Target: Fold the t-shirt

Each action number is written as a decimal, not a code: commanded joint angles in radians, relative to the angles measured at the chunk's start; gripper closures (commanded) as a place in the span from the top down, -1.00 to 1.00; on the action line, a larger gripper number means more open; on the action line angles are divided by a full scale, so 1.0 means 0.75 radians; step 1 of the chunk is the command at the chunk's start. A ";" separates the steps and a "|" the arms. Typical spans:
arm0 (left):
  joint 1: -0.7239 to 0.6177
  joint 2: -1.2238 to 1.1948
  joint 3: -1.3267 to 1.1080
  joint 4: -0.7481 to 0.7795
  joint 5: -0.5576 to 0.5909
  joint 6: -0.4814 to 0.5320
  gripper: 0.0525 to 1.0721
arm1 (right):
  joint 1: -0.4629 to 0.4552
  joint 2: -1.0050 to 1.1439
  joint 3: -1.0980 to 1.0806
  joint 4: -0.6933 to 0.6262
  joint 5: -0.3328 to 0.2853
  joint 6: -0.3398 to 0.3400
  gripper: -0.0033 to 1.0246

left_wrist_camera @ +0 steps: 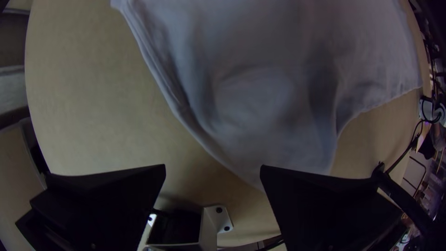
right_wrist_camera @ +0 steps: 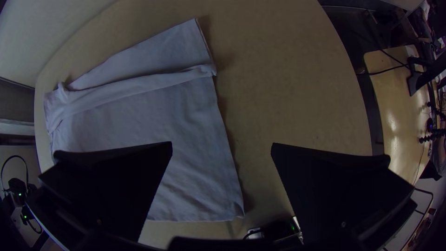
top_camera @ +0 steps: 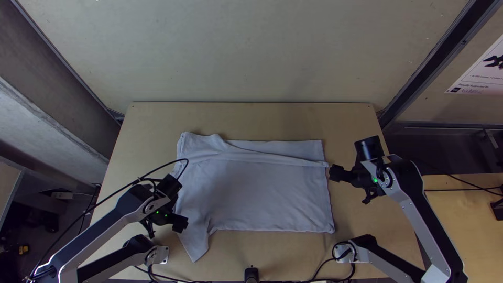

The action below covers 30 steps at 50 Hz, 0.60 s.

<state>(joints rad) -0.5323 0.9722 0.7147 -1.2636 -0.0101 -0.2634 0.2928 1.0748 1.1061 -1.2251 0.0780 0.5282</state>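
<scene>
Annotating: grey-white t-shirt (top_camera: 262, 194) lies mostly flat mid-table, body spread wide, with 1 loose ridge of doubled cloth (top_camera: 262, 159) running across its far part and 1 pointed flap (top_camera: 195, 245), probably a sleeve, sticking out toward the near edge of the wooden table (top_camera: 257, 116). Left gripper (left_wrist_camera: 213, 177) is wide open, nothing between its 2 fingers, near the shirt's left side by that flap. Right gripper (right_wrist_camera: 222, 145) is wide open too, holding nothing, just beside the shirt's right side, near the end of the ridge. Handling guess: light, limp knit, not fragile, no stiffness of its own, so it sags and creases wherever it isn't held; should drag easily over smooth wood, and a 1-sided pull likely skews the whole thing. Best holds: flap tip or near left hem for the left gripper, near right corner (top_camera: 330, 229) for the right, since that corner looks fairly square. Go low, pinch a small bite near the edge, get every layer, or the top sheet probably peels off alone. Wide flat pads suit thin fabric but need contact with the wood to scoop under. Flap likely wants tucking in first, then an even 2-handed lift; ridge could bunch if pulled crooked.
</scene>
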 commanded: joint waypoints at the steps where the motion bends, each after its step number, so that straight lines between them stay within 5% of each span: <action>1: -0.014 0.037 -0.065 -0.037 0.050 -0.093 0.89 | 0.008 -0.005 -0.021 -0.021 -0.006 0.036 0.89; 23: -0.117 0.113 -0.174 0.071 0.054 -0.176 0.75 | 0.011 -0.018 -0.106 0.020 -0.065 0.036 0.79; 30: -0.159 0.174 -0.174 0.137 0.054 -0.181 0.43 | 0.011 -0.032 -0.133 0.020 -0.092 0.036 0.79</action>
<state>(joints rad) -0.6331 1.0676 0.6094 -1.1751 0.0189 -0.3679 0.2943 1.0737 1.0332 -1.2125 0.0208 0.5320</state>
